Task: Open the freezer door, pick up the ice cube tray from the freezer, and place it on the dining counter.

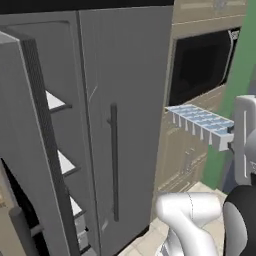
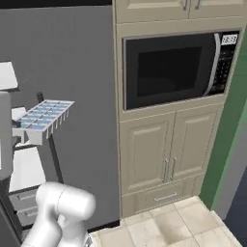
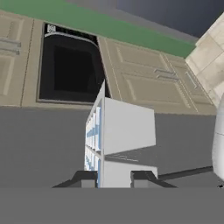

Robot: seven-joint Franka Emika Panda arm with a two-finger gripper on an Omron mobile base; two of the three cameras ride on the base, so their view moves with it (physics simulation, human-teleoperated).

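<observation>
The ice cube tray [image 1: 200, 121], pale blue-white with a grid of small cells, hangs in the air in front of the fridge and the cabinet wall. My gripper [image 1: 228, 140] is shut on one short end of it. The right base view has the tray [image 2: 44, 116] level, with the gripper [image 2: 20, 133] at its near end. In the hand view the tray [image 3: 120, 135] stands edge-on between my fingertips [image 3: 89, 179]. The freezer door [image 1: 20, 125] stands swung open at the left. Behind it the freezer [image 1: 56, 102] shows its white shelves. The dining counter is out of view.
The wider plain grey fridge door [image 1: 127, 100] with a dark bar handle [image 1: 114, 160] is shut. A built-in black microwave [image 2: 173, 70] sits above beige cabinet doors [image 2: 159, 154]. A green wall [image 2: 231, 130] rises at the right. Tiled floor [image 2: 178, 222] lies below.
</observation>
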